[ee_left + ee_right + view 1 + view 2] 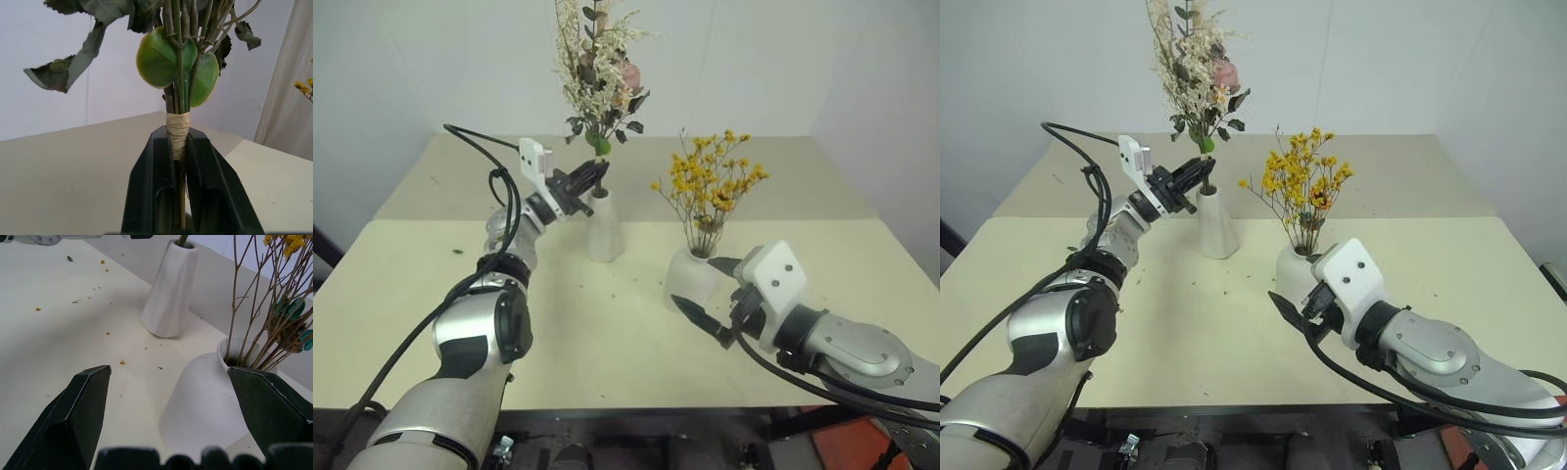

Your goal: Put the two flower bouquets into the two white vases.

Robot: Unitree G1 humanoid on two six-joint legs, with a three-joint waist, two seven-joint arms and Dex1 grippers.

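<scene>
The mixed bunch of pink roses, cream sprigs and green leaves [597,69] stands upright with its stems in the mouth of the tall slim white vase [604,230]. My left gripper [592,181] is shut on the taped stem [177,127] just above that mouth. To the right, the spray of yellow-orange blossoms [710,181] stands in the squat rounded white vase [693,279]. My right gripper [697,282] is open just in front of the squat vase [205,406], one black finger on each side of it; I cannot tell whether they touch it.
Both vases stand near the middle of a cream table [431,255] with a white wall behind it. Small petal crumbs [105,333] lie scattered on the surface around the tall vase. A black cable [494,186] loops along my left arm.
</scene>
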